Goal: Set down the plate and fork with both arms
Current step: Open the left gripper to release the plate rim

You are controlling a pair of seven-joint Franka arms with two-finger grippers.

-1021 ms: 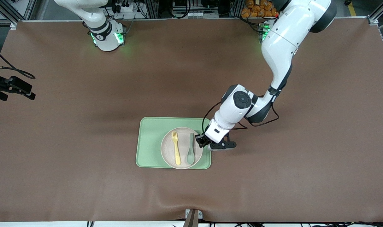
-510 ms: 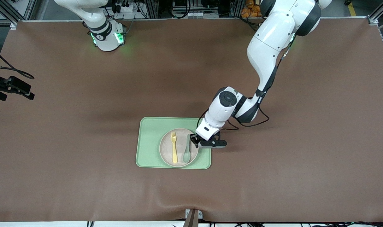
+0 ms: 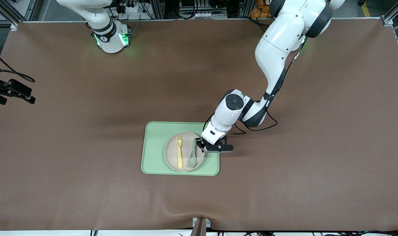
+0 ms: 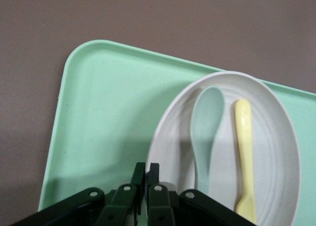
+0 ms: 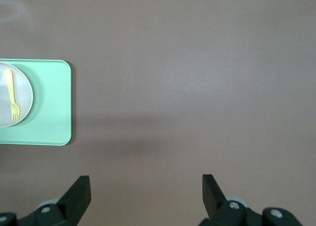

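Brown tabletop [image 3: 87,131]; light-green tray [image 3: 154,147] bearing plate [image 3: 172,157], fork [image 3: 179,151] and teal spoon [image 3: 192,157] lying in it. Left claw [image 3: 199,145] pinched together on plate rim: placing step, release next. Right claw [image 5: 145,194] spread apart, waiting over bare tabletop.
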